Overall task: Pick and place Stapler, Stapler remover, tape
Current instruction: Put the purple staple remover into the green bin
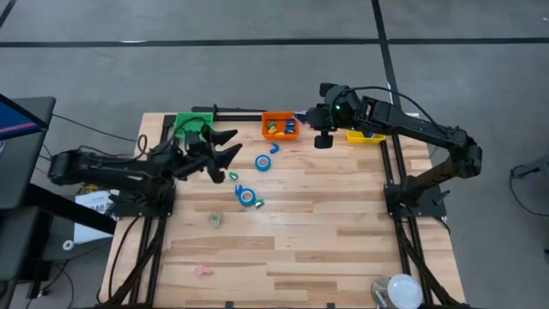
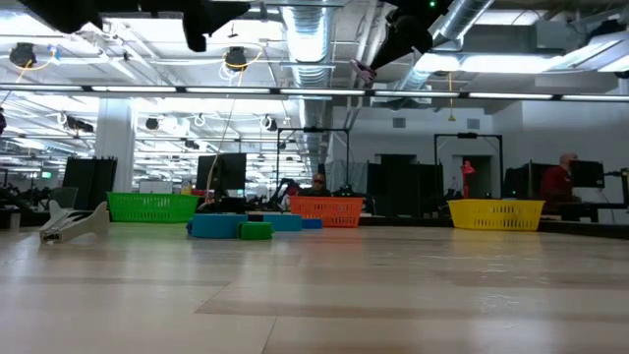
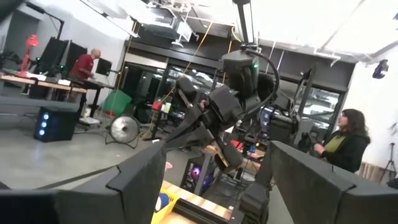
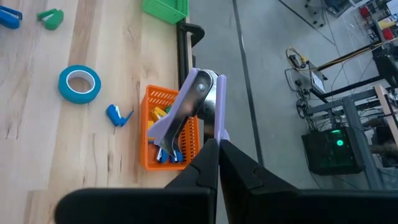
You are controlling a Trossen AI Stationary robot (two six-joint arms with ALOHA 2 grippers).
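Note:
My right gripper (image 4: 216,144) hangs above the orange bin (image 4: 163,138) at the table's far edge, shut on a lilac-and-silver stapler remover (image 4: 200,102). The orange bin (image 1: 280,126) holds small coloured removers. Two blue tape rolls (image 1: 263,161) (image 1: 247,196) lie flat on the wood; one tape roll (image 4: 79,84) also shows in the right wrist view, beside a small blue remover (image 4: 118,115). A grey remover (image 1: 214,221) lies nearer the front. My left gripper (image 1: 233,143) is raised beside the green bin (image 1: 190,124), open, with nothing between its fingers (image 3: 143,180). My right gripper pinches the stapler remover's near end (image 4: 219,132) between its two fingertips. The fingers slant downward from the table's right side. The remover sticks out beyond the fingertips, lifted clear above the orange bin's far side.
A yellow bin (image 1: 364,135) stands at the far right edge, behind my right arm. A small pink piece (image 1: 203,270) lies near the front edge. A lamp (image 1: 401,290) sits at the front right corner. People sit at desks beyond the table (image 3: 342,140).

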